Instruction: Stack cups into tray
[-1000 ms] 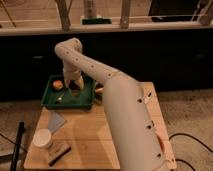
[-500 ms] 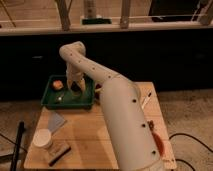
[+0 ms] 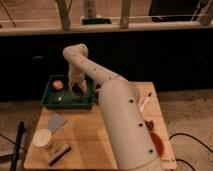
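The dark-green tray (image 3: 50, 102) sits at the table's back left. My gripper (image 3: 79, 91) hangs down from the arm's elbow (image 3: 75, 51) into the right half of the tray, low over its floor. A brownish shape at the gripper may be the dark brown cup; I cannot tell whether it is held. A cream-white cup (image 3: 42, 138) stands upright on the table's front left, far from the gripper. A small orange ball (image 3: 58, 84) lies in the tray's back left.
My white arm (image 3: 125, 125) crosses the table's right half. A grey flat piece (image 3: 56, 121) lies in front of the tray. A wooden block (image 3: 56, 152) sits by the cream cup. A white pen (image 3: 145, 102) and an orange-red item (image 3: 158, 145) lie at the right.
The gripper and the elbow have shifted slightly to the right over the tray. The cream cup, ball and tray have not moved.
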`<action>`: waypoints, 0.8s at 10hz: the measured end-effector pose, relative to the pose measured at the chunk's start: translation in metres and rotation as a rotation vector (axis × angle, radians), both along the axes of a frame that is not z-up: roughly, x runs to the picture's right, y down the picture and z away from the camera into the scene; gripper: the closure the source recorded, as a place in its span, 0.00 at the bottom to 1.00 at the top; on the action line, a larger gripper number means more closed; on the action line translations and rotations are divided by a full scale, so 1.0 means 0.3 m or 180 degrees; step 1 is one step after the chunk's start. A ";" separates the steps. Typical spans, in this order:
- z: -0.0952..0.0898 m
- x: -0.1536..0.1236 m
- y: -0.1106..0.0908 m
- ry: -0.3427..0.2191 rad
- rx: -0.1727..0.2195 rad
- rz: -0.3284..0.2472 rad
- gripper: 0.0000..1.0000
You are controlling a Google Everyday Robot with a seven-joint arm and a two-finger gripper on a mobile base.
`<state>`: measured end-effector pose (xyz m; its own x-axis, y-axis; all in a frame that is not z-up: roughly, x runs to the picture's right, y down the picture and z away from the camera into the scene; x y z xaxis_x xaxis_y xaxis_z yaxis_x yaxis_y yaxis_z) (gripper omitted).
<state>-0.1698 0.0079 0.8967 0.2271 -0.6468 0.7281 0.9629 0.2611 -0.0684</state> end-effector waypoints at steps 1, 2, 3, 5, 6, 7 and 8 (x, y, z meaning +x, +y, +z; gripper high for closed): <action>-0.002 0.003 0.003 0.0003 -0.0007 0.0007 0.30; -0.002 0.006 0.003 0.0006 -0.0003 0.0019 0.24; -0.004 0.010 0.005 0.0009 -0.0002 0.0030 0.20; -0.007 0.018 0.005 0.0020 0.0005 0.0036 0.20; -0.010 0.019 0.000 0.0022 0.0012 0.0043 0.20; -0.012 0.016 -0.003 0.0020 0.0018 0.0042 0.20; -0.016 0.009 -0.007 0.0016 0.0028 0.0033 0.20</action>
<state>-0.1670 0.0058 0.8920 0.2375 -0.6508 0.7212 0.9598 0.2716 -0.0710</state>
